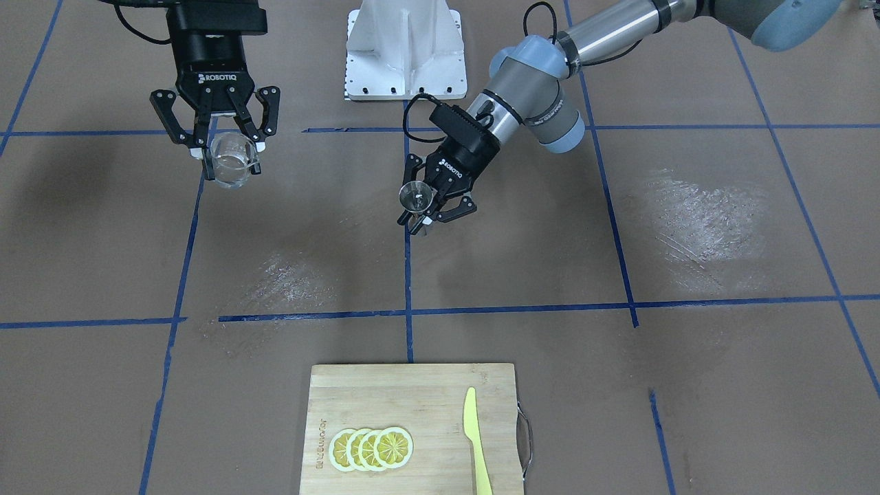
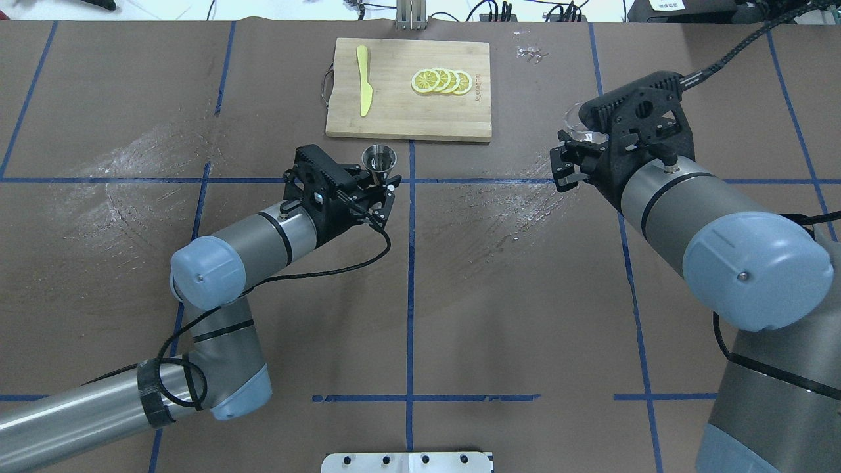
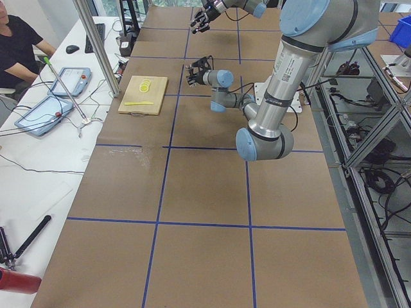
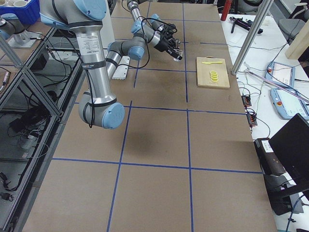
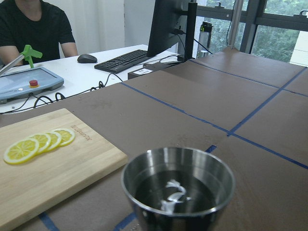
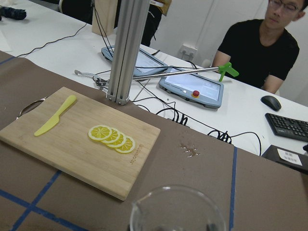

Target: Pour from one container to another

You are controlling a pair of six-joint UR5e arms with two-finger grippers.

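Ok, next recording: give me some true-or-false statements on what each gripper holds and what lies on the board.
1. The left gripper is shut on the small grey steel jigger. True.
2. The right gripper is open and empty. False: it is shut on the small clear drinking glass.
3. Four round yellow lemon slices overlap on the wooden cutting board. True.
4. The flat yellow knife lies on the table, off the board. False: it lies on the board, apart from the slices.

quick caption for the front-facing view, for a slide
Right gripper holds the glass, left gripper holds the jigger, the two still well apart.
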